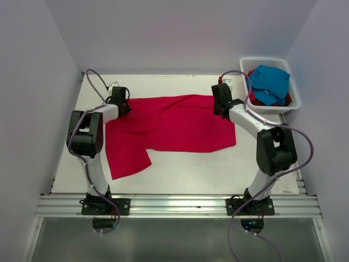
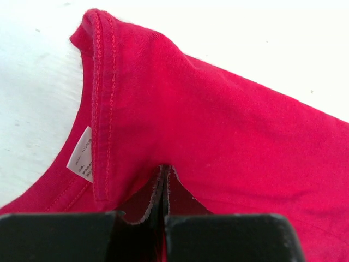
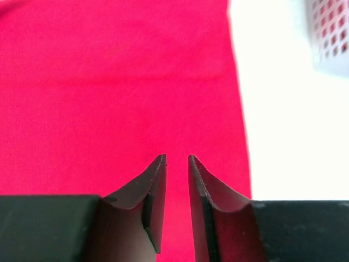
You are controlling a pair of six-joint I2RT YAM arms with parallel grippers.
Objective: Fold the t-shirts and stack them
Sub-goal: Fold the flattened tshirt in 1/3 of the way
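Pinches with the left claw (image 2: 165, 172), black fingers pressed together, a small raised tuck of the crimson red soft cloth t-shirt (image 2: 234, 136), just beside its double-stitched red neckband (image 2: 102, 109). Shows a small white printed label (image 2: 80, 154) sewn inside that neckband, with print too small to read. Sits, seen from above, with the left claw (image 1: 121, 102) at the left end of the t-shirt (image 1: 174, 124), near the far left corner of the flat white counter (image 1: 191, 169). Points the right claw (image 3: 177, 159) down at the t-shirt (image 3: 109, 82), close to its straight right edge, with fingers parted by a narrow slit and gripping nothing; shows flat red cloth through the slit and bare counter (image 3: 289, 120) just past the edge. Puts the right claw (image 1: 221, 103), in the overhead view, at the t-shirt's far right corner. Spreads the t-shirt across the far half of the counter, mostly flat with soft wrinkles, with one flap reaching toward the near left edge. Finds, at the far right corner of the counter, near the right claw but apart from the spread t-shirt, a white slatted plastic basket (image 1: 295, 97), holding a crumpled turquoise blue cloth t-shirt (image 1: 270, 82) on top of more crimson red cloth (image 1: 263, 99), bunched too tightly to count.
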